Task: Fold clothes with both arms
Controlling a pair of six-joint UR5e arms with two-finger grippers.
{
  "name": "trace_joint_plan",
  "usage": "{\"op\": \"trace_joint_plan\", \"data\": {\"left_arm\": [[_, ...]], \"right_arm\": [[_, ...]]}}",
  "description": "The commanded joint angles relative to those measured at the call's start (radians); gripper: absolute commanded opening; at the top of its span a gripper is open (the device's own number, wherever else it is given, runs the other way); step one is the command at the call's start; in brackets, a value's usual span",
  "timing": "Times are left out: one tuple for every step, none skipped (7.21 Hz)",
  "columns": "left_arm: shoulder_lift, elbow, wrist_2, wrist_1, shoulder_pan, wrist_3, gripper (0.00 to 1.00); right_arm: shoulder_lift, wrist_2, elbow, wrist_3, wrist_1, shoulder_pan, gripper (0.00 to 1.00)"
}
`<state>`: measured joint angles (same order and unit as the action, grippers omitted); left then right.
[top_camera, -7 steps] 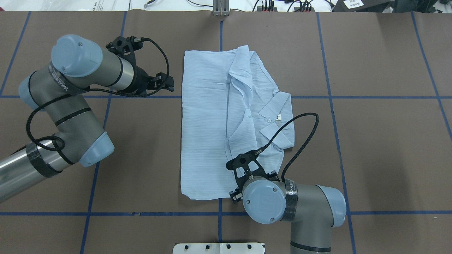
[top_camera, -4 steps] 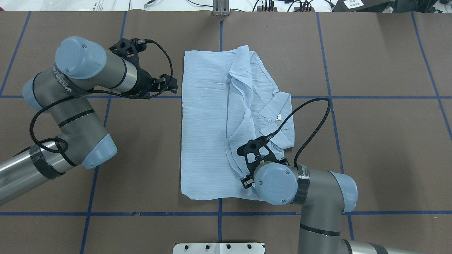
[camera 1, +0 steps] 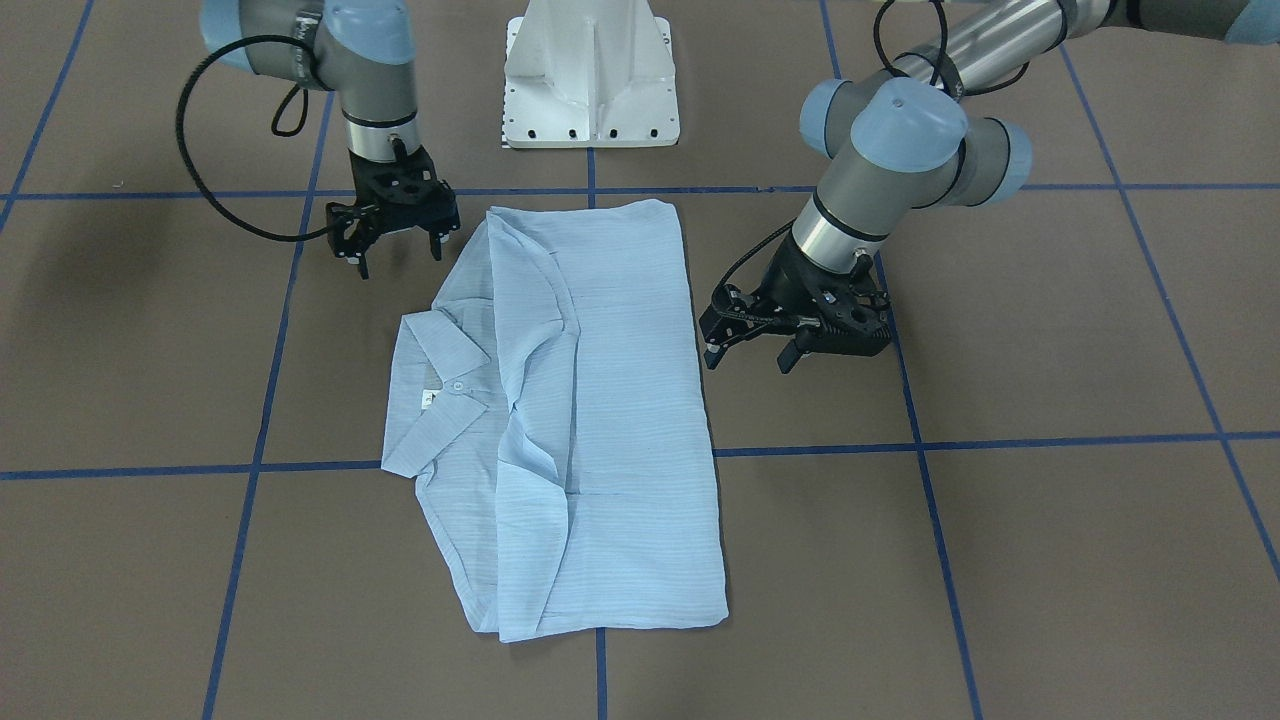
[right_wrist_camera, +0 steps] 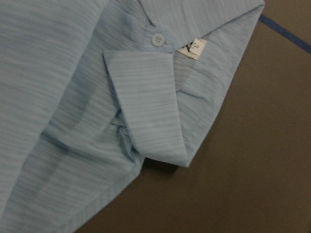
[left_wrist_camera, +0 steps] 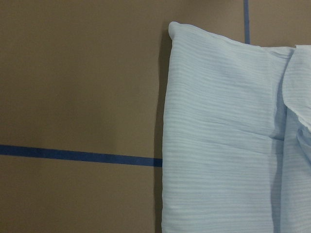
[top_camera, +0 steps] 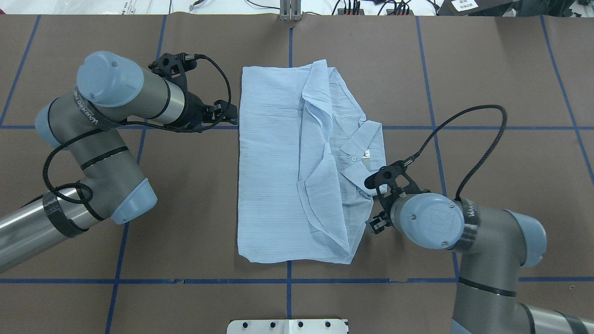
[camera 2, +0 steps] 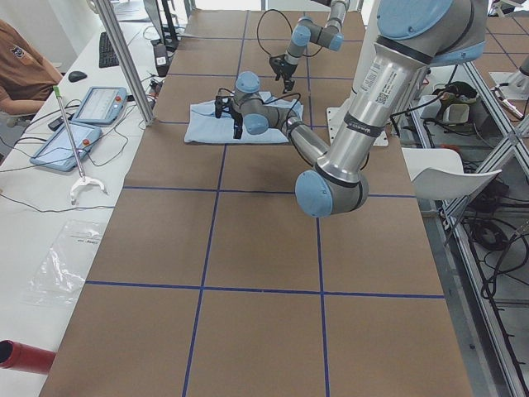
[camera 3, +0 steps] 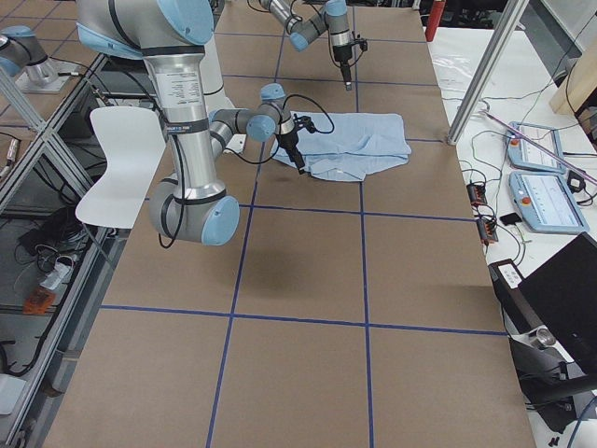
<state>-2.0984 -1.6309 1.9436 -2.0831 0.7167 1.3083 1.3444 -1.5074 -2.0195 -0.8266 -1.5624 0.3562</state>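
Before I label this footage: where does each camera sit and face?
Front-facing: across the table, facing the robot; left arm, right arm, pedestal.
Overhead: behind the robot, down onto shirt; both arms.
Exterior left: table's left end; left arm nearest.
Exterior right: opposite end; right arm nearest.
Left wrist: over shirt corner; no fingers.
Right wrist: over the collar; no fingers.
Right wrist and overhead share the collar button.
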Motion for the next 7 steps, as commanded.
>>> {"op": "trace_joint_plan", "data": {"left_arm": [[0.0, 0.003, 0.0, -0.003, -0.002, -0.001, 1.0], [0.001, 0.006, 0.0, -0.005, -0.002, -0.004, 1.0], [0.006, 0.009, 0.0, -0.005, 0.0, -0.009, 1.0], [0.011, 0.014, 0.0, -0.015, 0.0, -0.01, 1.0], [0.014, 0.032, 0.0, -0.046, -0.002, -0.011, 1.0], [0.015, 0.052, 0.0, -0.075, 0.0, -0.012, 1.0], [0.017, 0.063, 0.0, -0.084, 0.0, -0.012, 1.0]], "right_arm": [[0.026, -0.016, -0.036, 0.032, 0.005, 0.036, 1.0], [-0.114, -0.014, 0.02, 0.031, -0.001, 0.041, 1.0], [-0.214, -0.013, 0.101, 0.02, -0.001, 0.037, 1.0], [-0.241, -0.016, 0.114, 0.017, 0.004, 0.035, 1.0], [-0.26, -0.019, 0.117, 0.014, 0.005, 0.026, 1.0], [-0.28, -0.016, 0.126, 0.014, 0.005, 0.008, 0.99], [-0.284, -0.016, 0.136, 0.011, 0.005, -0.003, 0.98]]}}
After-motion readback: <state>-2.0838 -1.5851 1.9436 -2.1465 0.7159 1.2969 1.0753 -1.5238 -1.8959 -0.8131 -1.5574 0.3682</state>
